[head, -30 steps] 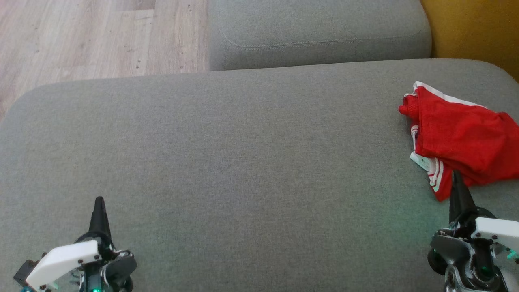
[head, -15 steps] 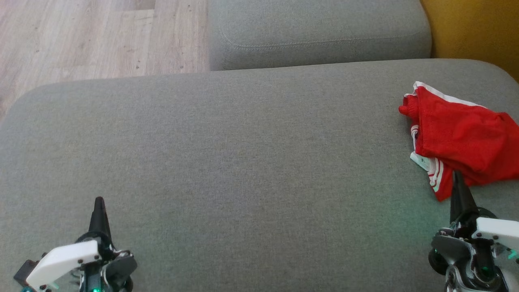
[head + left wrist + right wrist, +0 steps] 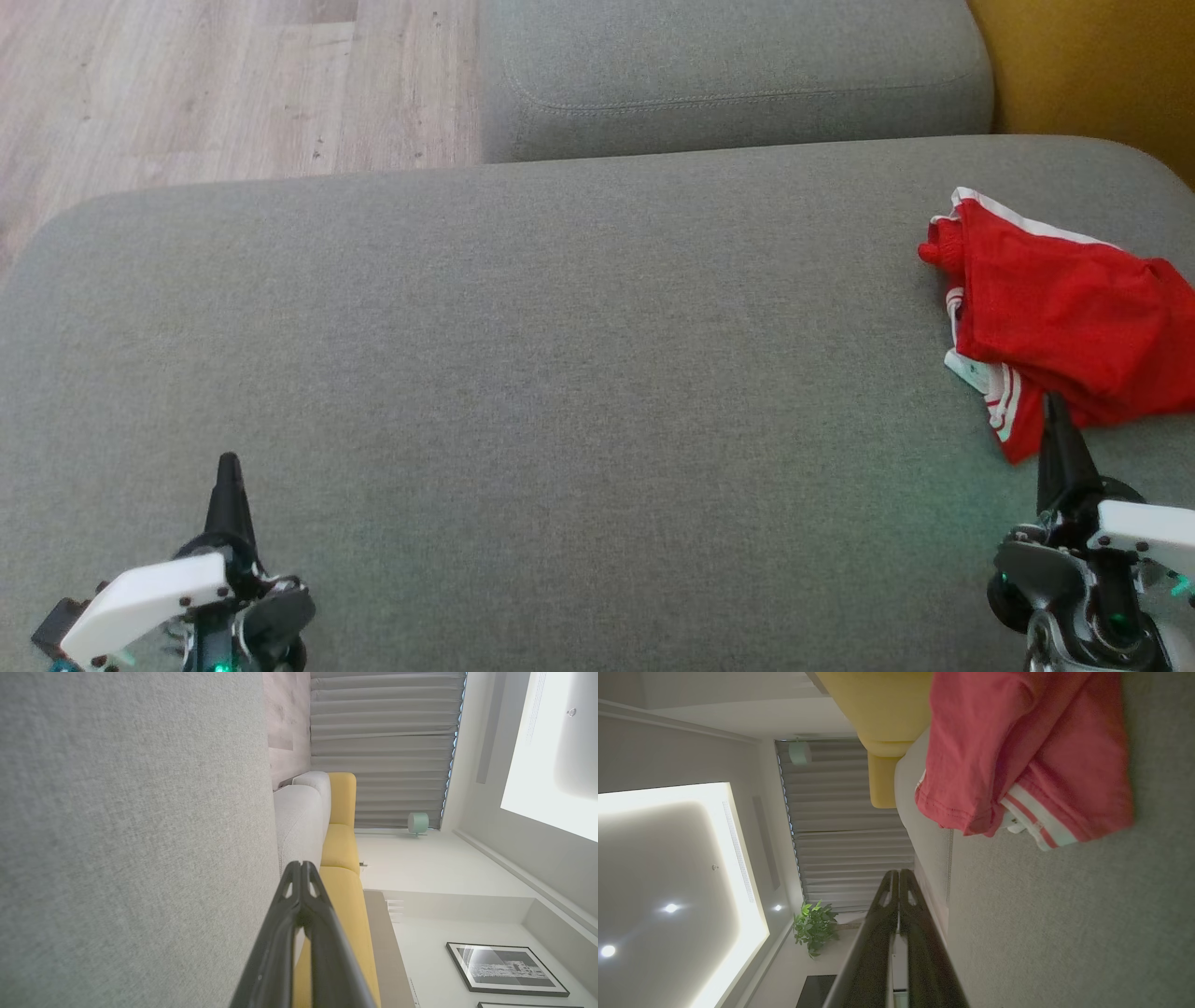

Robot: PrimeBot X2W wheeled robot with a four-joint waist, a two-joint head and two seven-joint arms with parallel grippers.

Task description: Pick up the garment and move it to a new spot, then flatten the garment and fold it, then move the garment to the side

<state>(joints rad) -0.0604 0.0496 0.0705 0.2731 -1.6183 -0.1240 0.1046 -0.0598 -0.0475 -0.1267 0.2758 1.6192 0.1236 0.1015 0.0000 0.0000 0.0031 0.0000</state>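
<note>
The garment, red with white stripes, lies loosely folded at the right edge of the grey cushion; the right wrist view shows its folds close ahead. My right gripper is shut and empty, its tip just below the garment's lower hem. My left gripper rests at the lower left, far from the garment, shut with nothing in it. In each wrist view the two dark fingers meet at the tip.
A second grey cushion lies behind the main one. Wooden floor shows at the upper left and a yellow seat at the upper right. The broad middle of the grey cushion is bare fabric.
</note>
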